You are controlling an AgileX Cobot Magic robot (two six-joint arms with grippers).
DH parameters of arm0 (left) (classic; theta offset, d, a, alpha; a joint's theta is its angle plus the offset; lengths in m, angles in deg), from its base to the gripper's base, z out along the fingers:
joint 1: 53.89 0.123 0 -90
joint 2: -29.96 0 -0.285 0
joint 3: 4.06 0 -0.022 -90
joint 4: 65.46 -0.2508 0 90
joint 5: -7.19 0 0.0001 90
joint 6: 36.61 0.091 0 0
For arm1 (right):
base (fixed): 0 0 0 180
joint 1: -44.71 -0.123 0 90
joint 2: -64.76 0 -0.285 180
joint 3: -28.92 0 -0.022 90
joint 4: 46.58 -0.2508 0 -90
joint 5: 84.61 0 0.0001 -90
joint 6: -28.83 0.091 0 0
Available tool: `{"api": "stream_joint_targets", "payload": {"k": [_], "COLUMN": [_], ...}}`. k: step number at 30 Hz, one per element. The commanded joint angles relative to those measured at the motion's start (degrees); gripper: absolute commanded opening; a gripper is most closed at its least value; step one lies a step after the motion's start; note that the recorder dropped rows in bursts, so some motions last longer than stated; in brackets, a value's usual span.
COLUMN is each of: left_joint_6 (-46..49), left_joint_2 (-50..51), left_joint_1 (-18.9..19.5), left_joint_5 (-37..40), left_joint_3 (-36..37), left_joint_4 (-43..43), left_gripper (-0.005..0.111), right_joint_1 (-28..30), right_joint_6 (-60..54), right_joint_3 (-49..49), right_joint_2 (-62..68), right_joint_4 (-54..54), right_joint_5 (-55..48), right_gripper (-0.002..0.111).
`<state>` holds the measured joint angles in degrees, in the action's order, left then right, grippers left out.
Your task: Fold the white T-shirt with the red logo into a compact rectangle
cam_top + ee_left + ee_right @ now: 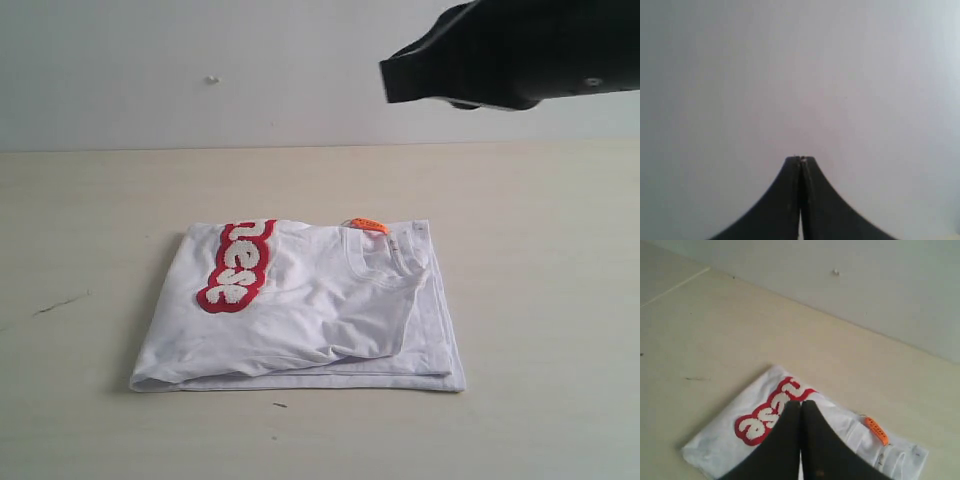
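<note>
Worktop [540, 300]: pale, bearing one item. White T-shirt [320, 320]: mid-worktop, folded into a rough rectangle; we judge the task nearly done. Right arm [500, 50]: high above it, right jaws together and empty, presumably to leave the folds undisturbed; left jaws together too, facing bare wall [790, 75]. Red logo [240, 265]: uppermost, partly folded under. Orange neck tag [368, 225]: at collar [385, 268]

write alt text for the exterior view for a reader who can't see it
A white T-shirt folded into a rough rectangle lies on a pale table, its red logo with white letters facing up and an orange neck tag at the far edge. Part of a black robot arm hangs above at upper right, clear of it.
</note>
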<state>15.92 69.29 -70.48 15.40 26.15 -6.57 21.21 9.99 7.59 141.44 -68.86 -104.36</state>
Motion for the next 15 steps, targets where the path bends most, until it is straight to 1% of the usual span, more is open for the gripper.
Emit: {"api": "stream_joint_targets", "payload": {"k": [1,5,7,15], "left_joint_6": [-0.3,0.1,0.1,0.7], "left_joint_2": [-4.4,-9.9,-12.7,-20.9], "left_joint_1": [0.0,0.0,0.0,0.0], "left_joint_5": [-1.1,-1.9,-2.8,-4.7], "left_joint_3": [2.9,5.6,7.2,12.7], "left_joint_4": [0.3,0.2,0.1,-0.1], "left_gripper": [0.000,0.000,0.000,0.000], "right_joint_1": [0.2,0.2,0.2,0.2], "right_joint_6": [-0.6,-0.5,-0.5,0.5], "right_joint_3": [-5.6,-12.5,-15.2,-19.5], "right_joint_2": [-11.0,-21.6,-26.8,-40.6], "right_joint_4": [0.2,0.2,0.2,0.2], "right_joint_5": [2.8,9.1,10.6,11.0], "right_gripper": [0.000,0.000,0.000,0.000]}}
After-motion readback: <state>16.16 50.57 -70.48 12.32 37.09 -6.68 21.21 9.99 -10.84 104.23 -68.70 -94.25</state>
